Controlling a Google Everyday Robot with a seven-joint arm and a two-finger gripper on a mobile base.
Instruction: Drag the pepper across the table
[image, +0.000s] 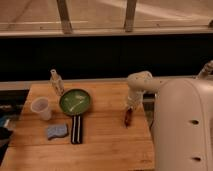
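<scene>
The pepper (128, 117) is a small slim dark red object lying on the light-brown wooden table (100, 142), close to its right edge. My gripper (130, 105) hangs at the end of the white arm, pointing down, right above the pepper's far end and seemingly touching it. The arm's large white body fills the right side of the view.
A green pan (75, 101) with a black striped handle (76, 129) sits left of centre. A clear cup (41, 108), a small bottle (56, 82) and a blue sponge (57, 131) stand on the left. The table's right edge is just past the pepper.
</scene>
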